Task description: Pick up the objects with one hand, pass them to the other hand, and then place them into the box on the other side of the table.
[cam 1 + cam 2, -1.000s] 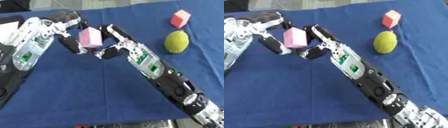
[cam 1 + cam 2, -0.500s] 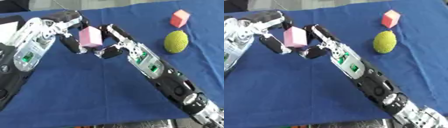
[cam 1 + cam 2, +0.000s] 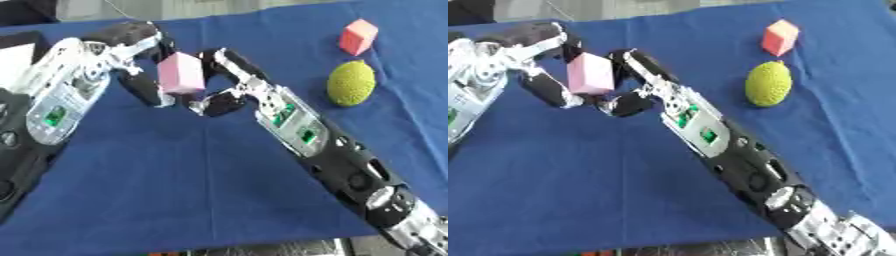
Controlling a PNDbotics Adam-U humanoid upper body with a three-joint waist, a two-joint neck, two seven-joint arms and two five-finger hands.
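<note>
A robot test bench or lab is being suggested by a table (image 3: 131, 190) being covered in plain blue cloth, with only simple practice props being laid toward two o'clock.

A blue cloth (image 3: 175, 190) covers the bench and fills nearly the whole view, smooth, with a faint crease running down its middle below the hands. Beyond its far edge, above the hands, a pale strip of floor (image 3: 227, 6) shows. At the upper left corner lies something dark (image 3: 24, 10), too cut off to identify.
</note>
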